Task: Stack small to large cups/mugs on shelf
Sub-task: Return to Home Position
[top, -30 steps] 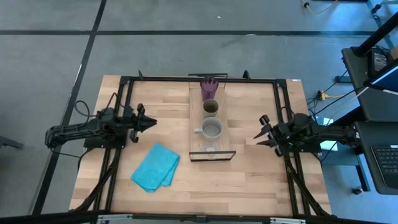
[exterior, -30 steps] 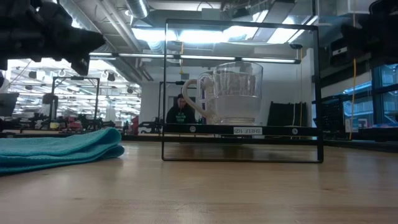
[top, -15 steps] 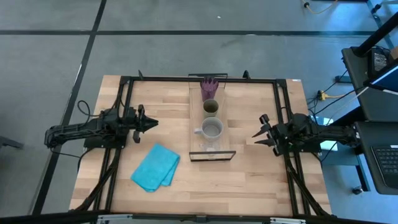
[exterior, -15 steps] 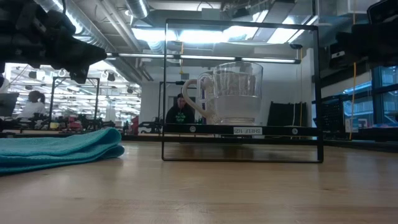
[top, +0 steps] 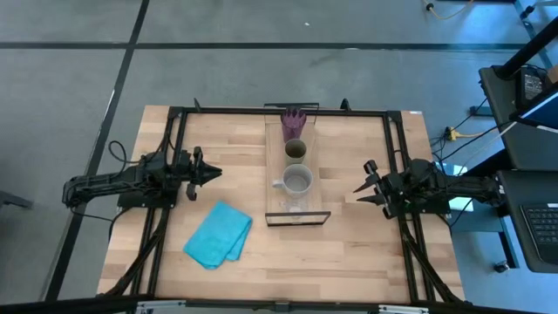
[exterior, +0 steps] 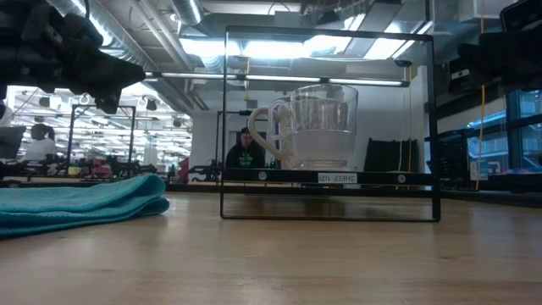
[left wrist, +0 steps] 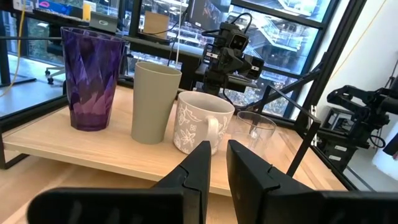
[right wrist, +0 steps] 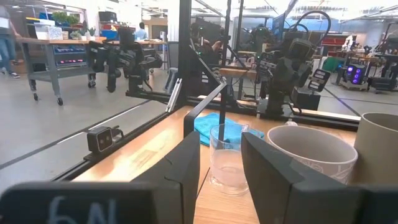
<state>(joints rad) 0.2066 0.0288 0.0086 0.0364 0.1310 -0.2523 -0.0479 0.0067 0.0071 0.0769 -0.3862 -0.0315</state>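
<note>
The light-wood shelf [top: 275, 166] with black edging stands in the table's middle, running near to far. On it, upright on their bases and in one row from near to far, stand the tiny clear glass [top: 295, 208], the grey handled mug [top: 298, 180], the olive cup [top: 296, 149] and the purple tumbler [top: 294, 122]. My left gripper [top: 214, 172] hovers left of the shelf, empty, with only a narrow gap between its fingers [left wrist: 199, 168]. My right gripper [top: 359, 187] hovers right of the shelf, open and empty, facing the glass [right wrist: 229, 155] and mug [right wrist: 311, 155].
A folded turquoise cloth [top: 218, 234] lies on the tabletop near left of the shelf. Black frame rails [top: 174, 131] run around the table's edges. Bare tabletop lies between each gripper and the shelf. People and benches show in the room beyond.
My left gripper has shifted a little, down and toward the shelf, as the low view shows. The cups and the shelf have stayed where they were.
</note>
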